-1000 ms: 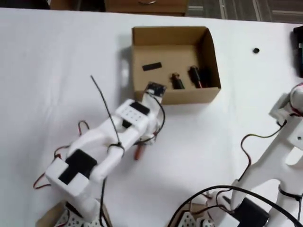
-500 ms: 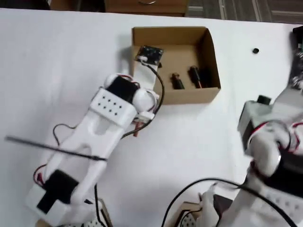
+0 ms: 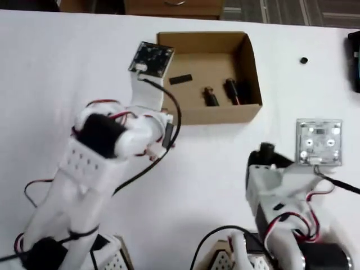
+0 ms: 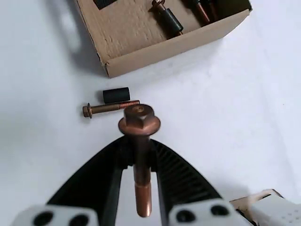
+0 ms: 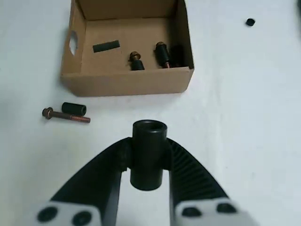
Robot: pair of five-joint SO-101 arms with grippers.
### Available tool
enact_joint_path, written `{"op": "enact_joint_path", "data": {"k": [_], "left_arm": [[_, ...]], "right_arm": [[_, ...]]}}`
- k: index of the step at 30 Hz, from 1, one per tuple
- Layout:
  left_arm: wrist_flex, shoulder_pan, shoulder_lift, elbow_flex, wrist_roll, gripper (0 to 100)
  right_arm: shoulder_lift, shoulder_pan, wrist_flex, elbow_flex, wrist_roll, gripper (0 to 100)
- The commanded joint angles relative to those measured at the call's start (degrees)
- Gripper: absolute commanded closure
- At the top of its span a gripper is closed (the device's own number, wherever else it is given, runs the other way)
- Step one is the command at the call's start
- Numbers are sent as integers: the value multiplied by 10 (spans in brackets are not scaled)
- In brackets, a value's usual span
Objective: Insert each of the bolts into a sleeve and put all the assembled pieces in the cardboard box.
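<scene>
While the left claw [image 4: 140, 149] grips the bolt [image 4: 141, 165] lengthwise, its head points outward.

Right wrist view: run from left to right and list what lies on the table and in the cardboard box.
Loose bolt on the table → flat black strip in the cardboard box → first sleeved bolt → second sleeved bolt → small black piece on the table. Left out: the loose sleeve, overlapping the bolt.

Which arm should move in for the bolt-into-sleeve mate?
Left, probably. The left claw is shut on the bolt and raised off the table. The right claw holds the sleeve with its bore open and unobstructed, so it can serve as the fixed receiver.
</scene>
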Motion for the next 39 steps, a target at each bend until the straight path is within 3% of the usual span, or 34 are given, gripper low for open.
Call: {"op": "enact_joint_path", "data": {"k": [1,11,17,23,28,32,39], "left_arm": [[10,-4,-44,-24,3,979],[-19,-4,-196,53,2,978],[-94,-4,-309,162,9,978],[-193,-4,-378,268,14,978],[-261,-1,-382,312,20,978],[-278,-1,-360,317,100,978],[-281,4,-333,318,149,978]], "right_arm": [[-32,-46,-2,55,-13,978],[-176,-161,-118,260,-13,978],[-250,-230,-164,362,-15,978],[-270,-321,-179,401,-66,978],[-269,-398,-186,411,-69,978],[-268,-438,-220,424,-67,978],[-268,-451,-285,443,-69,979]]}}
